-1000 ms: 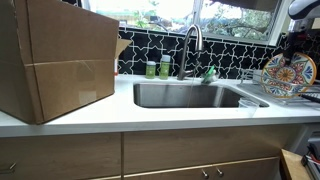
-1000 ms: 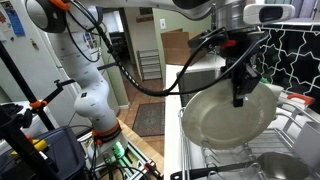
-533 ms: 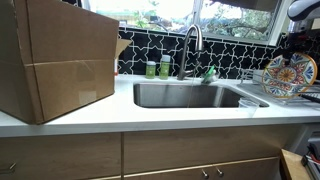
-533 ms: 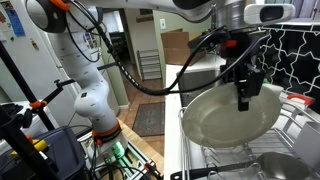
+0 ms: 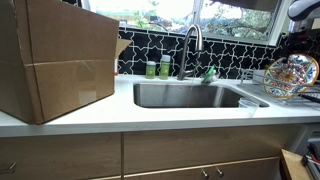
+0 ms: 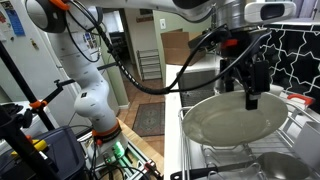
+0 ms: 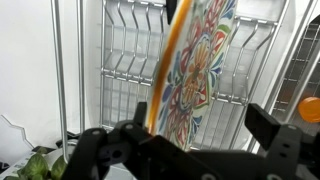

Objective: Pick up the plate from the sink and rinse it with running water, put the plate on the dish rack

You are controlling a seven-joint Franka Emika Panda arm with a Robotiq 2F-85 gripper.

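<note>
The plate (image 7: 196, 62), painted in many colours with an orange rim, stands on edge and tilted among the prongs of the dish rack (image 7: 120, 50). In the wrist view my gripper (image 7: 200, 120) is open. One finger is next to the plate's orange edge and the other is well clear on the far side. In an exterior view the plate's cream underside (image 6: 228, 120) leans in the rack (image 6: 300, 128), with the gripper (image 6: 252, 92) at its upper rim. In an exterior view the plate (image 5: 290, 75) sits right of the sink (image 5: 190, 96) and faucet (image 5: 192, 40).
A big cardboard box (image 5: 55, 60) fills the counter left of the sink. Green bottles (image 5: 157, 68) and a green scrubber (image 5: 209, 73) stand behind the basin. A black-handled steel utensil (image 6: 290, 168) lies in the rack. The arm's base (image 6: 95, 100) stands on a raised platform beside the counter.
The jaws have opened and let go of the plate. The plate has settled lower and leans further back in the rack, and the gripper is now at its upper rim.
</note>
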